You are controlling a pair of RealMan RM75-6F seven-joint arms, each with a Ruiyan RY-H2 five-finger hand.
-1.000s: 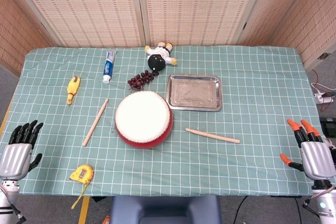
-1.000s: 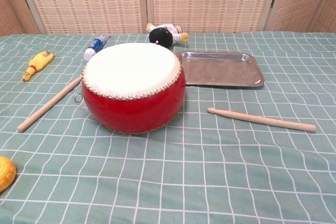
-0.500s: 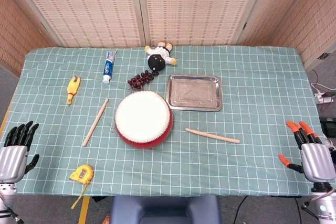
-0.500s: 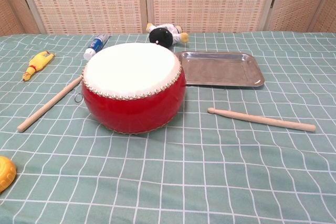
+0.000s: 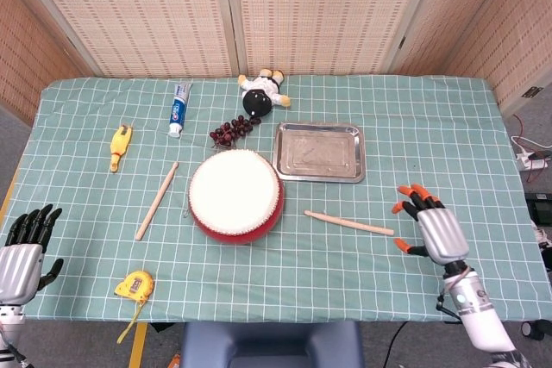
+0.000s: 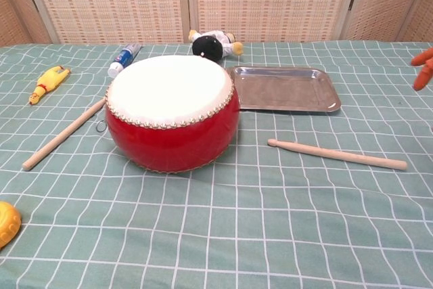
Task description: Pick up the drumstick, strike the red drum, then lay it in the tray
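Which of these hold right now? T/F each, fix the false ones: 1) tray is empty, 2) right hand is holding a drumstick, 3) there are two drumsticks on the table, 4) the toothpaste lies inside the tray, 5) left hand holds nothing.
1) The tray is empty. True.
2) The right hand is holding a drumstick. False: its fingers are spread and hold nothing; the nearest drumstick lies on the cloth beside it.
3) Two drumsticks are on the table. True: the second drumstick lies on the other side of the red drum.
4) The toothpaste lies inside the tray. False: it lies on the cloth, far from the tray.
5) The left hand holds nothing. True.
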